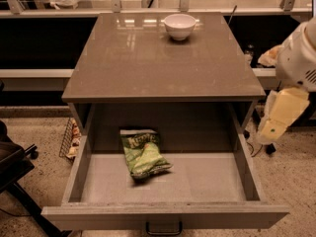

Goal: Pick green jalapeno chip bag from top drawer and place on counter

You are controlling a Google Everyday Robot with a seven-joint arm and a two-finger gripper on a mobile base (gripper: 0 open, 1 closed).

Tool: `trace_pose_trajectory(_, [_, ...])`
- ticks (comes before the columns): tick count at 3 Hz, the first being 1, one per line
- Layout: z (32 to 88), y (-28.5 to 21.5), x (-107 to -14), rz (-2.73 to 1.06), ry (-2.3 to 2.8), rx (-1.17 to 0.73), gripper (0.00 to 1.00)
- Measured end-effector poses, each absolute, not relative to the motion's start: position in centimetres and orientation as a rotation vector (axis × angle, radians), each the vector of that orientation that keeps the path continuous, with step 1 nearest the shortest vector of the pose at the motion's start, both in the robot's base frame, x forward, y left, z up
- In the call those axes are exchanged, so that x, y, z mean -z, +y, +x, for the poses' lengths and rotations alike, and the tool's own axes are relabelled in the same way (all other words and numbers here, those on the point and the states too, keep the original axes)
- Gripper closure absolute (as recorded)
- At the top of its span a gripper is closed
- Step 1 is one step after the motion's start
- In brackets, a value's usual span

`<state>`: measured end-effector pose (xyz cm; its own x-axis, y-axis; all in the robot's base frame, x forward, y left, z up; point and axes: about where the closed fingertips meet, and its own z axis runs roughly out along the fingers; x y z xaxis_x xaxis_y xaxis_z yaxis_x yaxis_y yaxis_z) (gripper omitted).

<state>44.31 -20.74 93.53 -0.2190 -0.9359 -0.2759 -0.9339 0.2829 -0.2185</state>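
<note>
The green jalapeno chip bag lies crumpled on the floor of the open top drawer, left of centre, with its darker green band toward the back. The grey-brown counter sits directly above the drawer. My gripper hangs at the right, outside the drawer's right wall, level with the counter's underside. It is well apart from the bag and holds nothing that I can see.
A white bowl stands at the back of the counter. The drawer's dark handle is at the bottom edge. A black chair stands at the left, with a wire basket beside the drawer. Shelving runs behind.
</note>
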Motion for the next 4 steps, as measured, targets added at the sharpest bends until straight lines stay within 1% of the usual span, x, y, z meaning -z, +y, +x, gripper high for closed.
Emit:
trace_pose_trajectory(2, [47.2,-16.7,-84.6,-1.626,2.043,-0.214,0.0])
trace_pose_trajectory(3, [48.7,-14.5,-80.8,-1.608,1.972,-0.25,0.0])
trace_pose_trajectory(4, [48.7,-14.5,-80.8,-1.609,1.972,-0.25,0.0])
